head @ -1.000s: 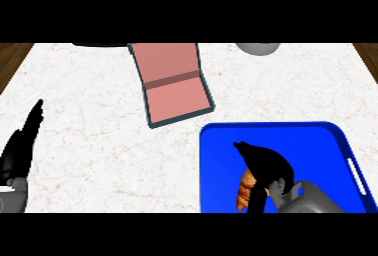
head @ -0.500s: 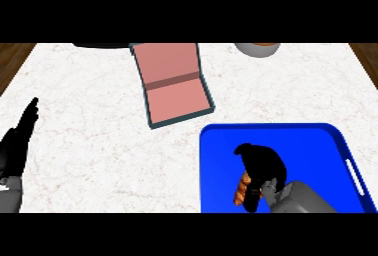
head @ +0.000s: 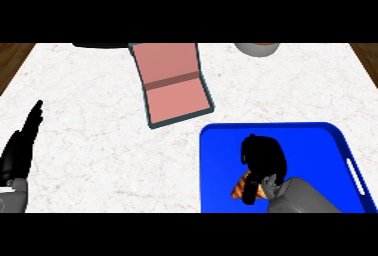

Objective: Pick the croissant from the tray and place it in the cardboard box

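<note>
Croissant (head: 242, 185) under right robot hand (head: 262, 155), mid-tray (head: 221, 150).

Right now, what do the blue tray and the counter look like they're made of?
The blue tray looks like plastic: one even bright colour, smooth, with a raised rim and a slot handle on its right side. The counter looks like polished marble or stone: white with faint reddish veins. Neither can be told for sure from looks alone.
</note>
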Motion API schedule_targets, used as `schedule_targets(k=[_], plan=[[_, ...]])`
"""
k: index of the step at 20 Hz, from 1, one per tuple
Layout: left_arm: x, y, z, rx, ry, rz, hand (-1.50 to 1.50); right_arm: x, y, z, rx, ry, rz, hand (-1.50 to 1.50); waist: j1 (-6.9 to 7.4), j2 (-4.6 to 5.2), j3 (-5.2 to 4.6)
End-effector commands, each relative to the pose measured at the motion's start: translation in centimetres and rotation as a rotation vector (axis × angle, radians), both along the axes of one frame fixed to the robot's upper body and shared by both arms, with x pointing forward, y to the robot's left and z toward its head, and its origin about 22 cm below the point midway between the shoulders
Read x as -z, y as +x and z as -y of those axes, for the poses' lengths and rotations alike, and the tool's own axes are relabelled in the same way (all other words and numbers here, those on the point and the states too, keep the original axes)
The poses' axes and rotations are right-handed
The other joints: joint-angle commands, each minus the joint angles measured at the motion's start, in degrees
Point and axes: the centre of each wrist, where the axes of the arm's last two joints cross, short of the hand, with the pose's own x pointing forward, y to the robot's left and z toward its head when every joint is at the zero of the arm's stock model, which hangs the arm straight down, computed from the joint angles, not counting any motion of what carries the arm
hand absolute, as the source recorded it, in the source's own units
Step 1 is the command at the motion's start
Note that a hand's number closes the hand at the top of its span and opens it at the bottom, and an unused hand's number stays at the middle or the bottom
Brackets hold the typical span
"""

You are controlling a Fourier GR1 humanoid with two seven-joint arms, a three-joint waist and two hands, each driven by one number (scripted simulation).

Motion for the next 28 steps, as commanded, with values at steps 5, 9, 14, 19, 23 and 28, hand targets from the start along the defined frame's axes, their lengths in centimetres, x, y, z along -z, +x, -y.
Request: schedule_targets(k=[5,9,14,19,23,28], plan=[[-0.2,-0.9,-1.4,-0.016,0.002,-0.016,0.0,-3.5,-1.2,0.2,0.302,0.14,0.407,1.5,-1.44,0.06,0.23],[-0.5,-0.2,-0.7,-0.02,0.004,-0.002,0.0,-6.7,-2.9,-1.4,0.328,0.089,0.542,1.5,-1.15,0.22,0.18],[-0.4,-0.7,-0.6,0.003,-0.012,-0.007,0.0,-10.8,-2.3,-1.6,0.187,0.075,0.811,1.5,-0.19,0.41,0.2],[0.1,1.3,0.1,-0.009,0.0,-0.011,0.0,-13.7,-2.3,-5.7,0.095,0.153,0.85,1.5,-0.19,0.67,0.2],[-1.5,1.5,0.8,0.015,-0.008,-0.01,0.0,-15.3,0.8,-8.3,0.078,0.294,0.823,1.5,0.45,0.78,0.22],[-0.8,1.7,1.2,0.025,0.003,0.003,0.0,-17.7,4.5,-9.7,0.133,0.413,0.855,1.5,1.01,0.94,0.21]])
